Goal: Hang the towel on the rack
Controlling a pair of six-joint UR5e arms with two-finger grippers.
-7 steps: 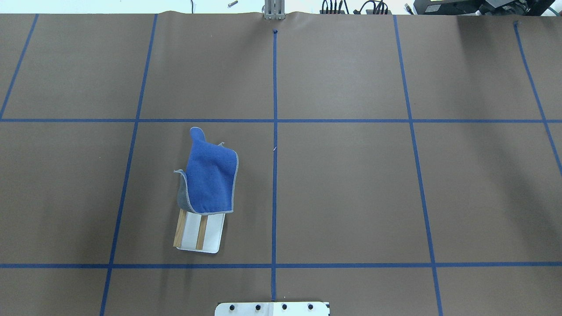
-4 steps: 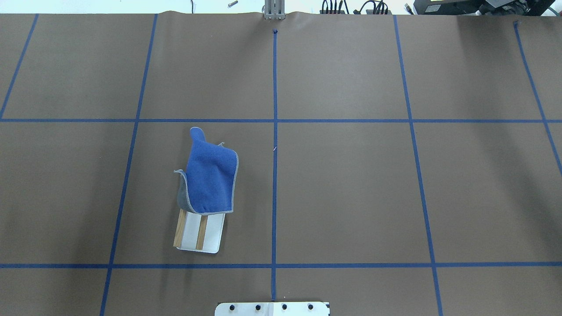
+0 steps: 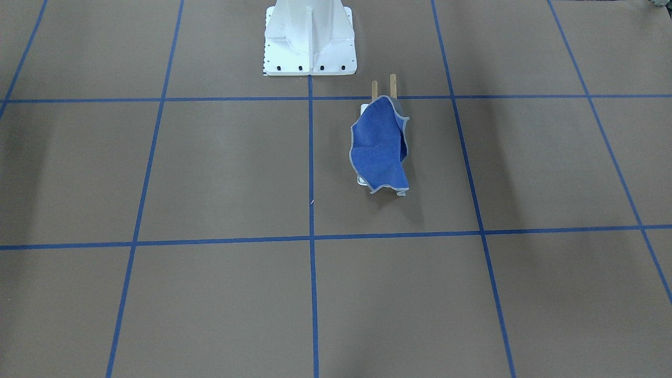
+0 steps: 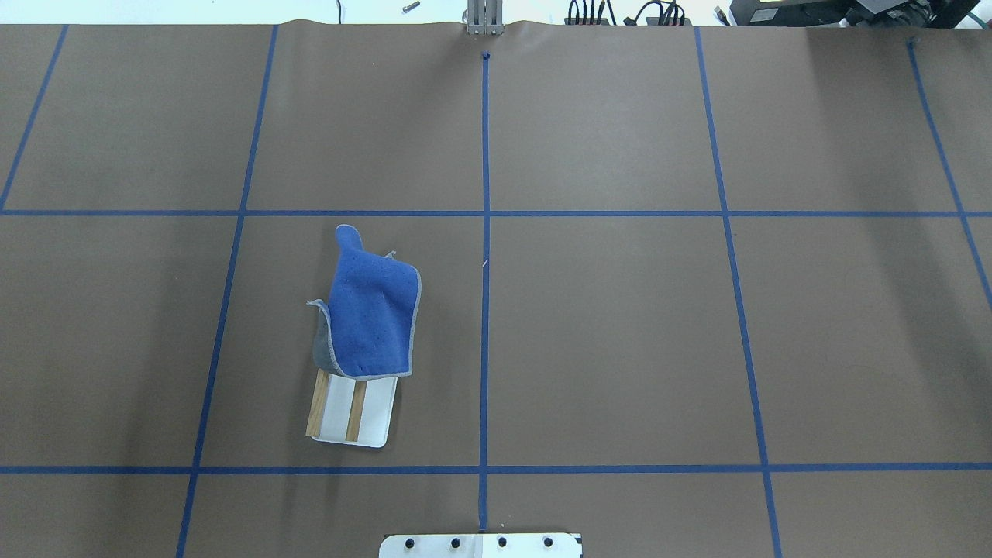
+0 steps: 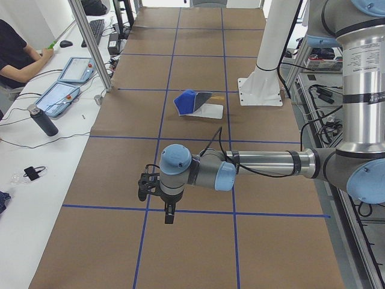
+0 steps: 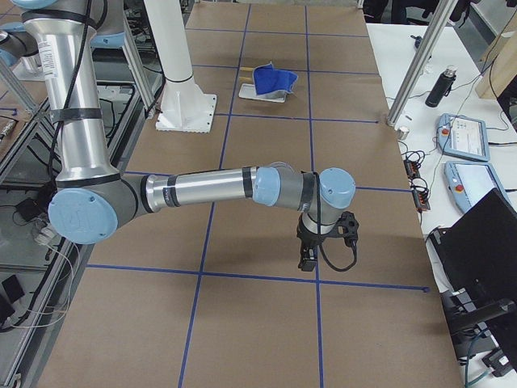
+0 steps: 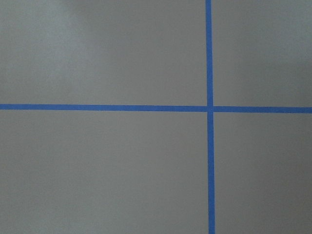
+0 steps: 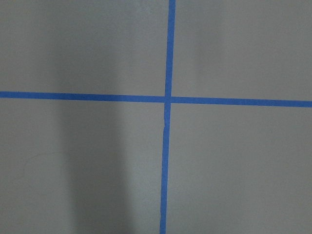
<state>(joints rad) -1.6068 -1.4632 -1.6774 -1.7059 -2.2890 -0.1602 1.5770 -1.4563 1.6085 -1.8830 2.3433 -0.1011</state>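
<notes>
The blue towel lies draped over the far end of the rack, blue side up, with a grey fold at its left edge. It also shows in the front view and the side views. The rack's white base and two wooden rods stick out at the near end; the rod tips show in the front view. My left gripper and my right gripper hang over bare table far from the towel. I cannot tell whether either is open or shut.
The white bolted pedestal mount stands at the robot's side of the table, close to the rack. Blue tape lines grid the brown table. A side table with tablets, a bottle and a seated operator lies beyond the far edge.
</notes>
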